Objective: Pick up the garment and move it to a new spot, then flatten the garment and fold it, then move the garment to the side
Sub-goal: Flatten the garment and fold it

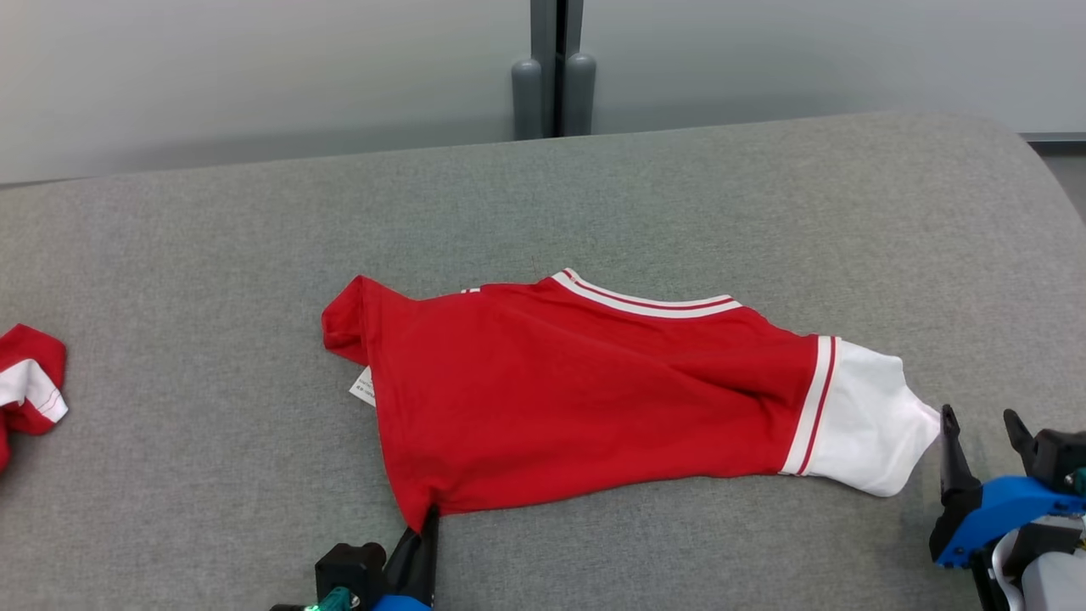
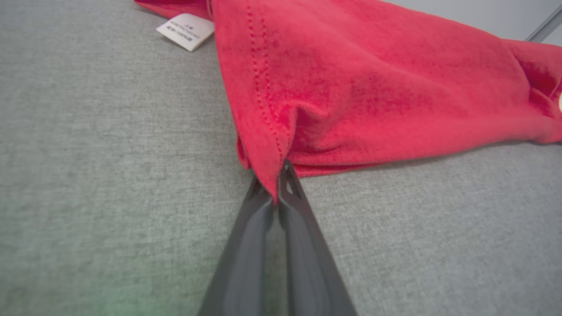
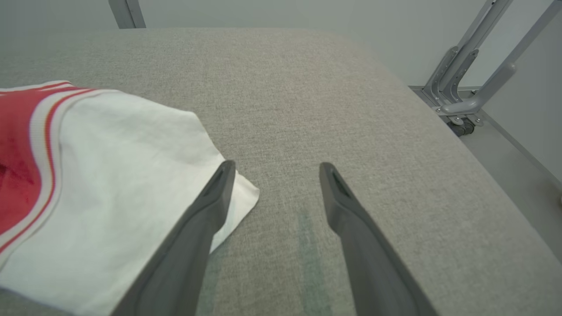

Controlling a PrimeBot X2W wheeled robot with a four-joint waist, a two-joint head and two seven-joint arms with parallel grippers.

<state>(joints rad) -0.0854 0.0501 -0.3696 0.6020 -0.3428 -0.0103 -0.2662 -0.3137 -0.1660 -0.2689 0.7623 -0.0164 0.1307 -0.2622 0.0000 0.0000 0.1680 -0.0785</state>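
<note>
The garment (image 1: pixel 585 399) is a red shirt with white striped trim and a white sleeve, spread across the grey table. My left gripper (image 1: pixel 424 519) is shut on the garment's near left corner; the left wrist view has the red hem (image 2: pixel 274 175) pinched between the two dark fingers (image 2: pixel 250 245). At the right, my right gripper (image 1: pixel 980 428) stands open beside the white sleeve tip (image 3: pixel 131 175). Its left finger (image 3: pixel 206 210) lies over the sleeve's edge, and nothing sits between the jaws.
Another red and white piece of cloth (image 1: pixel 25 386) lies at the table's left edge. A white care label (image 2: pixel 186 30) sticks out from the shirt's left side. A grey post (image 1: pixel 556 76) stands behind the table, and metal frame legs (image 3: pixel 474 74) stand off its right end.
</note>
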